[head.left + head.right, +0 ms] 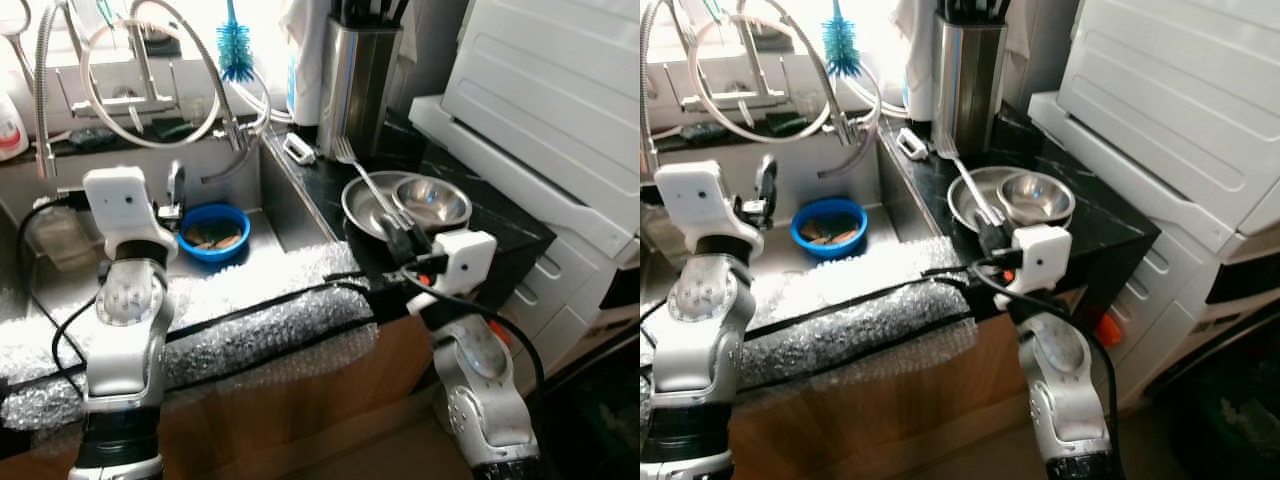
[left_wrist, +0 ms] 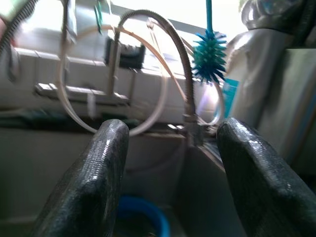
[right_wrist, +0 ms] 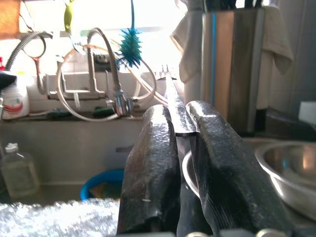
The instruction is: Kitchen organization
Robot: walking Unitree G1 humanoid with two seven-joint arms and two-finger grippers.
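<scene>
1. The right claw [image 1: 398, 240] is clamped on the handle of a fork [image 1: 362, 180]. The fork rises out of the large steel bowl [image 1: 362, 208] on the black surface [image 1: 505, 225] just right of the sink [image 1: 280, 205], its tines toward the knife block [image 1: 356, 85].
2. A smaller steel bowl [image 1: 432, 202] sits inside the large one, beside the fork.
3. The step in hand looks like lifting the fork clear of the bowls to put it away. The next move calls for a straight lift without dragging either bowl, then a carry to wherever cutlery goes; that place I cannot tell.
4. The left claw [image 2: 170, 163], fingers apart and holding nothing, hovers over the sink above the blue bowl [image 1: 213, 233], which holds some scraps.
5. The right wrist view shows the thin handle pinched between both fingers [image 3: 153, 163], which the head views leave unclear.
6. The head views show the bubble wrap [image 1: 260, 320] along the sink's front edge and the white appliance [image 1: 540, 100] right of the sink.
</scene>
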